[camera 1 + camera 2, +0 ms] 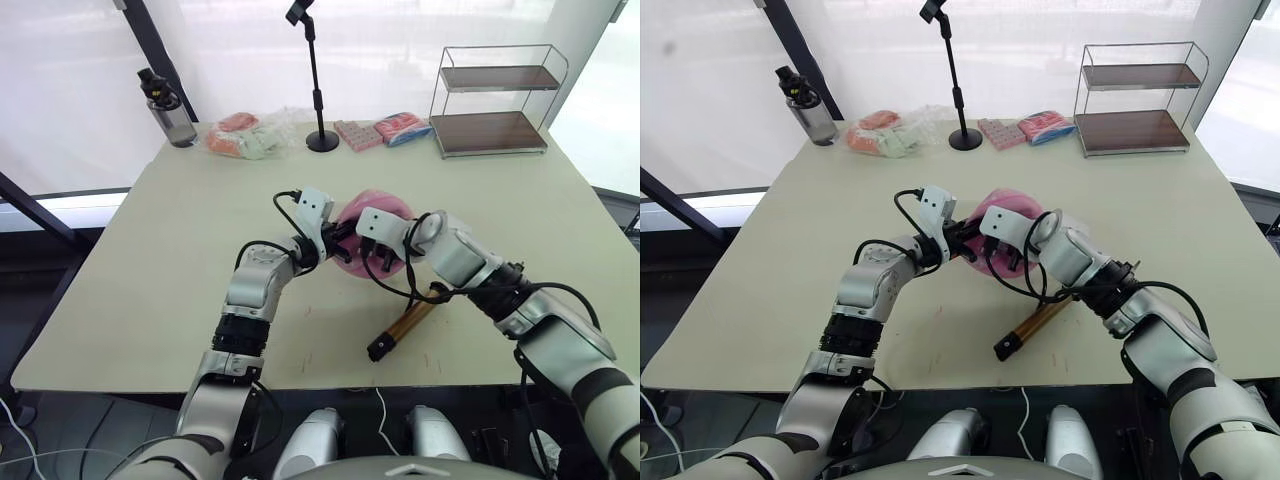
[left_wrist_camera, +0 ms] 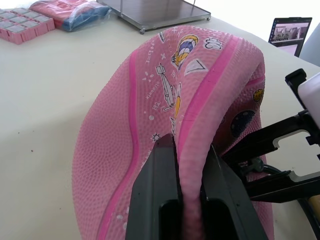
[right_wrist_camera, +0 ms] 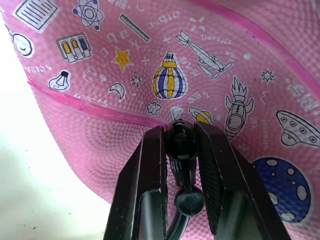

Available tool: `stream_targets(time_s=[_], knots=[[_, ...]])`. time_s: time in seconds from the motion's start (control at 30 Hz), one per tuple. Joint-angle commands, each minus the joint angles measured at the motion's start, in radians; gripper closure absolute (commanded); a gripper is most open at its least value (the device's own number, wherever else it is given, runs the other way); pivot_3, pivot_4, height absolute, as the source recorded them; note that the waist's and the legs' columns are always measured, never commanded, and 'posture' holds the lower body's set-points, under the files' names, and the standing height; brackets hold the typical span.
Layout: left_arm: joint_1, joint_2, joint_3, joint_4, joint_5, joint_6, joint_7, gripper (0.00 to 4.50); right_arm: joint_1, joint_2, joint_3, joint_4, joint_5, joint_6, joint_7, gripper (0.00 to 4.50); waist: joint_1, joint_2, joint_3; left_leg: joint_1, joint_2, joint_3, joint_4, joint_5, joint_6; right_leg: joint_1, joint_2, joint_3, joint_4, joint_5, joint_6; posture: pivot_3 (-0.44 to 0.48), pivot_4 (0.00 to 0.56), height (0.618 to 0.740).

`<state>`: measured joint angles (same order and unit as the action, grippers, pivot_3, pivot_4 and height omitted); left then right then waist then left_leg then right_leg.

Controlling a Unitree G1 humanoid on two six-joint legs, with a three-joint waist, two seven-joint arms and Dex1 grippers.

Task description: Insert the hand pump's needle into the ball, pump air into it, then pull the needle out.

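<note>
The pink ball with cartoon prints sits partly collapsed at the middle of the table. My left gripper is shut on a raised fold of the ball from its left side. My right gripper is shut on the needle's black fitting and presses it against the ball. The pin itself is hidden at the ball's surface. The gold hand pump lies on the table in front of the ball, under my right forearm. Its thin black hose loops up to the right gripper.
Along the table's far edge stand a dark bottle, plastic-wrapped packets, a black microphone stand, pink boxes, a red and blue packet and a wire two-shelf rack. A laptop stands off to the side.
</note>
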<state>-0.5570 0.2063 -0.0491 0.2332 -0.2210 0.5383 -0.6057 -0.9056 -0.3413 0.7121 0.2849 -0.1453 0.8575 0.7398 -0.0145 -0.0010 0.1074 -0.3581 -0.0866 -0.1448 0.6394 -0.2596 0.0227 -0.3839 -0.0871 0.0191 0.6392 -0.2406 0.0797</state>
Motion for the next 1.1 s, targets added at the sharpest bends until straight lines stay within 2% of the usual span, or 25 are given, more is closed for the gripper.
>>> stream_targets(time_s=[0.03, 0.4, 0.83, 1.1], knots=[[0.051, 0.011, -0.043, 0.055, 0.011, 0.065, -0.018, 4.50, 0.076, -0.037, 0.048, 0.195, -0.078, 0.033, -0.020, 4.17, 0.000, 0.000, -0.001, 0.002, 0.000, 0.000, -0.001, 0.000, 0.000, 0.002, 0.000, 0.000, -0.001, 0.000, 0.000, 0.000, 0.150, 0.740], [0.054, 0.010, -0.041, 0.056, 0.012, 0.061, -0.014, 4.50, 0.096, 0.013, 0.027, 0.314, -0.086, -0.001, -0.030, 4.17, -0.003, -0.002, -0.011, 0.011, 0.001, 0.000, -0.006, -0.003, -0.004, 0.009, 0.000, 0.001, -0.002, -0.003, 0.004, 0.000, 0.150, 0.740], [0.049, 0.012, -0.034, 0.075, 0.014, 0.050, -0.010, 4.50, 0.118, 0.063, -0.021, 0.411, -0.096, -0.027, -0.043, 4.17, -0.004, -0.003, -0.022, 0.013, 0.001, 0.000, -0.008, -0.003, -0.005, 0.011, 0.000, 0.001, -0.002, -0.006, 0.002, 0.000, 0.150, 0.740], [0.054, 0.013, -0.036, 0.074, 0.014, 0.049, -0.010, 4.50, 0.113, 0.074, -0.111, 0.334, -0.073, -0.005, -0.050, 4.17, -0.005, -0.003, -0.023, 0.014, 0.002, 0.000, -0.008, -0.003, -0.005, 0.011, 0.000, 0.001, -0.002, -0.007, 0.002, 0.000, 0.150, 0.740]])
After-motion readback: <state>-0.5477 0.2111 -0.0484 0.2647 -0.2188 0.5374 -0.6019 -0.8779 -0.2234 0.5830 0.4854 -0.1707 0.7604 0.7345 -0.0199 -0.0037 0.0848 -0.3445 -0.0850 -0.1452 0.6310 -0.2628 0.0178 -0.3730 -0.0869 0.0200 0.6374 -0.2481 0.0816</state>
